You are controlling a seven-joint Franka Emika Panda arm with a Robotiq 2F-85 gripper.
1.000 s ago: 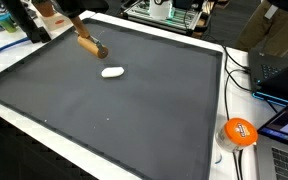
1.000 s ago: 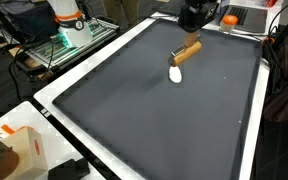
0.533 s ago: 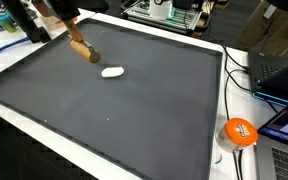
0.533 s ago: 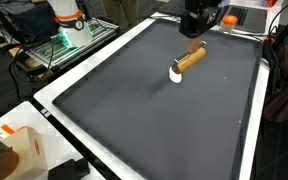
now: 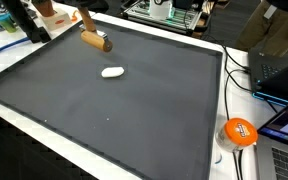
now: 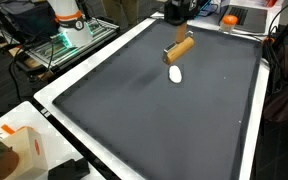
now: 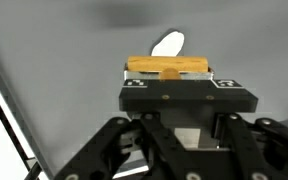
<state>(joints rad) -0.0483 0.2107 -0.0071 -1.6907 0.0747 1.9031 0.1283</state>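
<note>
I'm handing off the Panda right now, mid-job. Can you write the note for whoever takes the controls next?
End effector: shut on the handle of the wooden roller, its cylinder hanging below the fingers.
White oval piece: lies on the dark mat, close to the cylinder but apart from it.
Done: the roller is grasped and looks to be held clear of the mat.
Left: the cylinder is not yet set down, and the white oval piece is untouched.

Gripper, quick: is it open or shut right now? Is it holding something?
Gripper: shut, holding the wooden roller's handle between its fingers.
</note>
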